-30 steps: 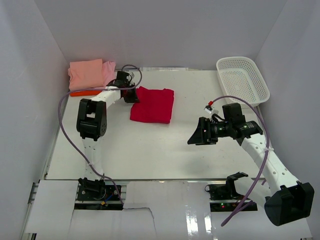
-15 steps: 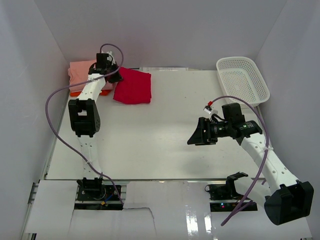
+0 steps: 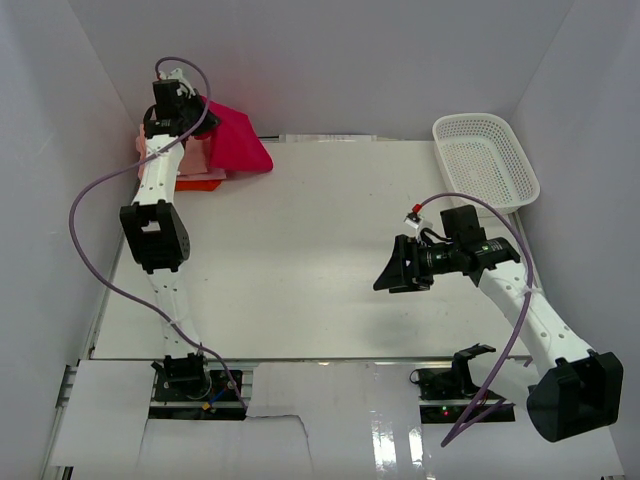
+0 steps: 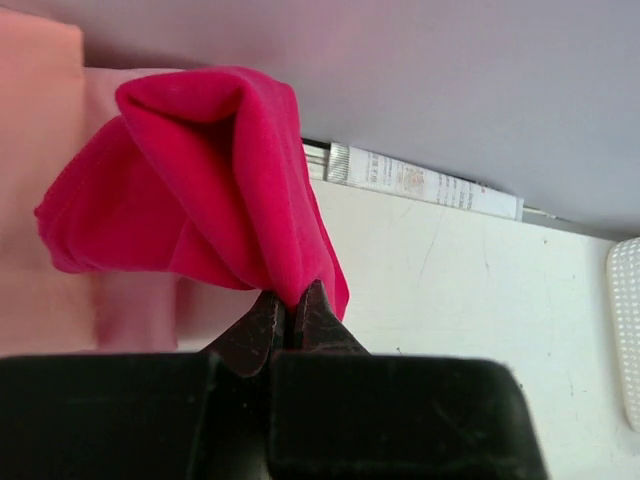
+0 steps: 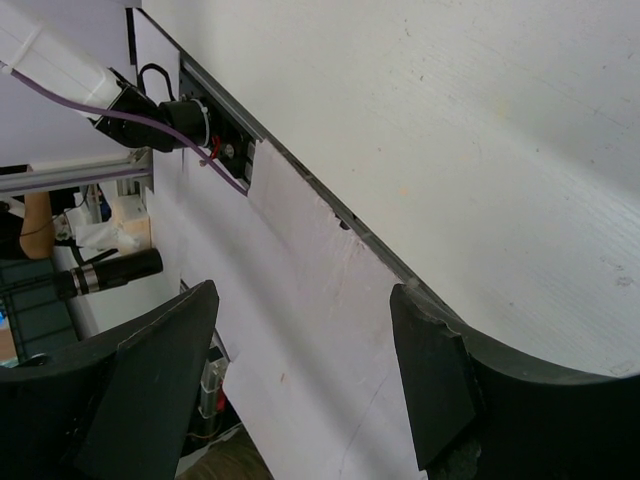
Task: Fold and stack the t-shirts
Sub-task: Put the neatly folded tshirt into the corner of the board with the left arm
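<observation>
Item: folded crimson t-shirt (image 3: 238, 140), lifted off the desk (image 3: 320, 260) a moment ago, which I hold over the pink stack (image 4: 40, 200) in my left pincer (image 4: 292, 315), clamped on its edge, ready for stacking; right pincer (image 5: 300, 335) wide, empty.

left arm (image 3: 152, 185) and right arm (image 3: 530, 320): white links, black joints | cables (image 3: 73, 215): purple | fingers (image 5: 430, 390): black, tapered

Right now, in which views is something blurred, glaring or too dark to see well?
Top external: even light, sharp, but reflections on the glossy front ledge. Left wrist: the crimson t-shirt is clear, the pink t-shirts behind it look soft, and the left tool is nearly black. Right wrist: the right tool is dark with soft edges; the table is bright.
</observation>
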Tool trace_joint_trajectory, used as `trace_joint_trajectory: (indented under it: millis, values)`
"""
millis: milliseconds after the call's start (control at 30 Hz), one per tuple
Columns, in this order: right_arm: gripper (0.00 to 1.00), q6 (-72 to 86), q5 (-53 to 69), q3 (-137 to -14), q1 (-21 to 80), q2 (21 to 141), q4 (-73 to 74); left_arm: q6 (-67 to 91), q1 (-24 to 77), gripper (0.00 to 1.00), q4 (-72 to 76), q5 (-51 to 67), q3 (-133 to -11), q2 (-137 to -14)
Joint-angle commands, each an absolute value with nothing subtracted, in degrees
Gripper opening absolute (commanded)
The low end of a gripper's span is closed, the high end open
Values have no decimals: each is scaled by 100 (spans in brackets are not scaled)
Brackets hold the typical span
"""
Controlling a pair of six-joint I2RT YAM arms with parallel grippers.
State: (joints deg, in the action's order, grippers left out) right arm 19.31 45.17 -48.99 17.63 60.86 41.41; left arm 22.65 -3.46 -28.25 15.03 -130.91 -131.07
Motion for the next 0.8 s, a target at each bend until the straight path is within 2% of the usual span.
trace_joint_trajectory:
  millis: [0,300,467,633,767]
  values:
    - [76,1969,4746,-5177,1731,6126,3929,2522,-676,0,-2523,1827,-13394,-13034]
    - [76,2013,4816,-5159,1731,6144,3841,2513,-1028,0,-2365,2135,-13473,-13359]
    - [76,2056,4799,-5168,1732,6152,3762,2646,-1134,0,-1943,2627,-14106,-13790]
    - [76,2127,4772,-5081,1731,6047,3718,2575,-1406,0,-1144,2619,-13765,-13693]
    - [76,2215,4781,-4931,1731,5941,3630,2838,-1836,0,-976,2900,-13948,-13834]
